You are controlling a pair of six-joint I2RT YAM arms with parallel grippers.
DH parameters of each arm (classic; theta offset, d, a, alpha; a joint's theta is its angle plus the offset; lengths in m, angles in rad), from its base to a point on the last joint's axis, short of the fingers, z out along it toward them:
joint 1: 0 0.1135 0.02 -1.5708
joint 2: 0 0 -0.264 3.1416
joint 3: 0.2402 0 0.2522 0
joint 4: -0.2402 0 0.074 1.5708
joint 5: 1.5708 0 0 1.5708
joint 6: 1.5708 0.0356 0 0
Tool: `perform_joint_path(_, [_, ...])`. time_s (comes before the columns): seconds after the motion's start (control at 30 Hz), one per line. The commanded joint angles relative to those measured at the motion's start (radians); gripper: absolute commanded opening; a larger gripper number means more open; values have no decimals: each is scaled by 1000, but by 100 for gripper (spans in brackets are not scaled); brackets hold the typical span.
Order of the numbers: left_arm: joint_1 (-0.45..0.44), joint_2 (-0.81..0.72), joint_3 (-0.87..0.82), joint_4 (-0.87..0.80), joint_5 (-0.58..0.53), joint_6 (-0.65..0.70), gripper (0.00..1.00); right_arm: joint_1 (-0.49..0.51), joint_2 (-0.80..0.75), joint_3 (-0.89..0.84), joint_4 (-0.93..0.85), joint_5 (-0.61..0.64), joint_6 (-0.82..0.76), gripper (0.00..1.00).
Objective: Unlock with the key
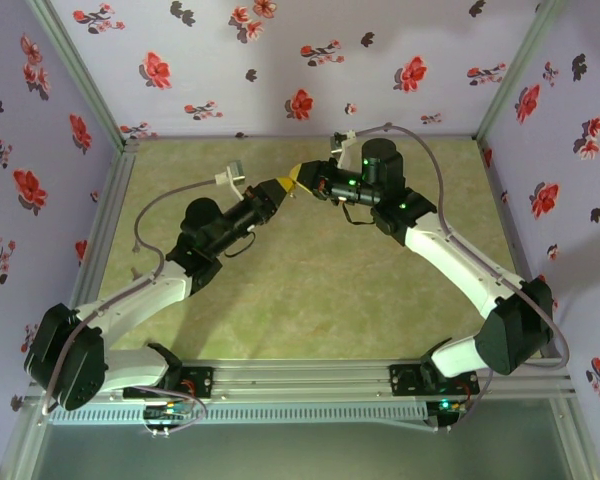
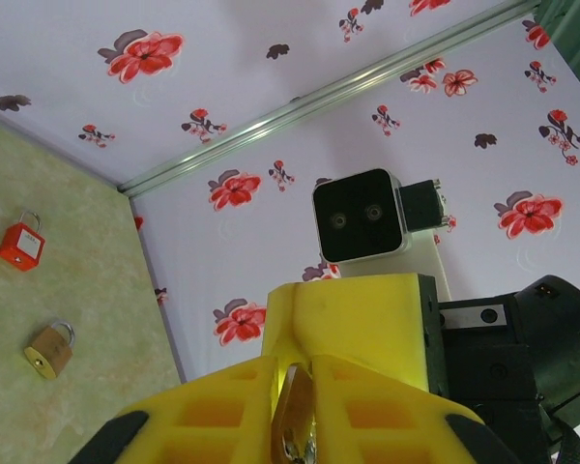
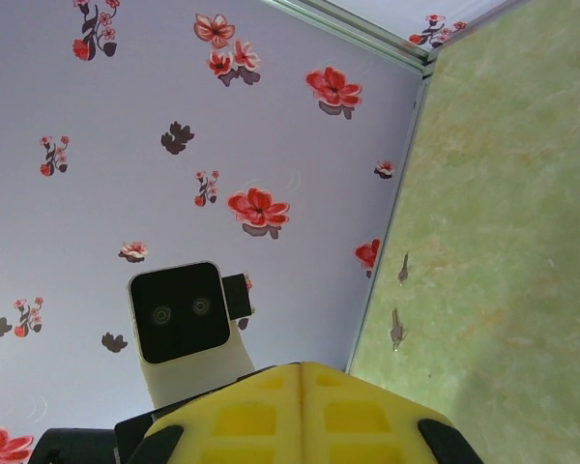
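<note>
Over the far middle of the table (image 1: 310, 300), the left gripper (image 2: 292, 372) is pinching a brass-coloured piece (image 2: 292, 418), tip to tip with the right gripper (image 3: 300, 379), whose fingers (image 3: 242, 418) are pressing together.

the left gripper (image 1: 283, 188) and right gripper (image 1: 302, 180) met tip to tip above the rear middle of the table (image 1: 310, 300), near the back wall (image 1: 280, 60). a metal piece (image 2: 292, 418) sat between the left gripper's fingers (image 2: 222, 406). off to that hand's left, on the table, lay the first padlock (image 2: 21, 243), with the second padlock (image 2: 48, 350) apart from it and nearer the fingers. off to the right gripper's right lay the first key (image 3: 396, 332) and, just beyond it, the second key (image 3: 403, 268), both beside the wall's foot.
</note>
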Motion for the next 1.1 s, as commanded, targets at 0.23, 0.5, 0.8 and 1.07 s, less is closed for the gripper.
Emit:
perform_joint_path(0.23, [-14, 38, 8, 89, 99, -17, 4, 9, -2, -7, 32, -4, -8, 0])
perform_joint_path(0.5, [-22, 45, -2, 144, 149, -42, 2, 1, 0, -7, 33, -5, -13, 0])
perform_joint_path(0.8, [-25, 13, -30, 132, 163, -38, 12, -10, 3, -8, 30, -11, -14, 0])
perform_joint_path(1.07, [-33, 31, -26, 156, 188, -43, 0, -9, 7, -11, 27, -12, -17, 0])
